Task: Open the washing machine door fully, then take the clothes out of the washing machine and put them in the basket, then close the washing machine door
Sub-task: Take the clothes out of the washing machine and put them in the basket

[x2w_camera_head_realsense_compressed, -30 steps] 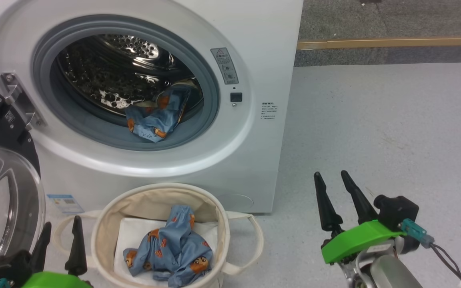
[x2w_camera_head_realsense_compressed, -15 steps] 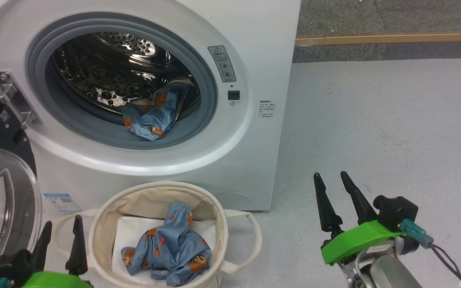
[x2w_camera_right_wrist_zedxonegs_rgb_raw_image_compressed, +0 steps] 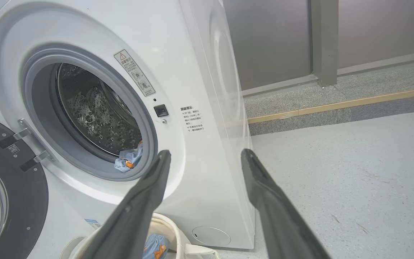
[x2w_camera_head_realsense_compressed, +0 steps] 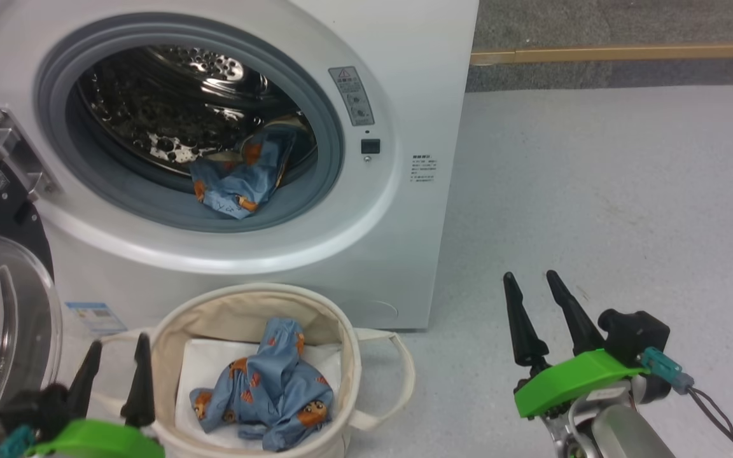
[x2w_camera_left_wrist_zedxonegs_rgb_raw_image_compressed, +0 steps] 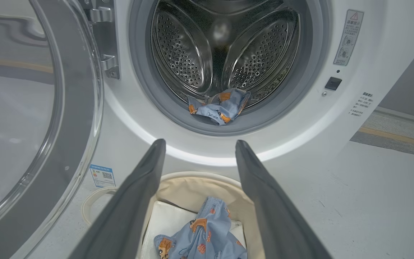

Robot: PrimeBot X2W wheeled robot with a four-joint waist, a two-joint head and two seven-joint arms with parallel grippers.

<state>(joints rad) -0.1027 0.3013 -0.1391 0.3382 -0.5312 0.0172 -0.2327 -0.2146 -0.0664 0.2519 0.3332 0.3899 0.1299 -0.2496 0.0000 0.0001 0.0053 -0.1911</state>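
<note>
The head view looks down from up high at the washing machine (x2w_camera_head_realsense_compressed: 404, 254) and the basket (x2w_camera_head_realsense_compressed: 245, 316). The left wrist view sits low and near, facing straight into the drum (x2w_camera_left_wrist_zedxonegs_rgb_raw_image_compressed: 178, 54). The right wrist view looks slanting from the right side. All 3 show the drum.

Laundry area — white washing machine (x2w_camera_head_realsense_compressed: 417, 76), cream basket (x2w_camera_head_realsense_compressed: 239, 316), bare grey floor (x2w_camera_head_realsense_compressed: 595, 191), brass floor strip (x2w_camera_head_realsense_compressed: 621, 53)
</note>
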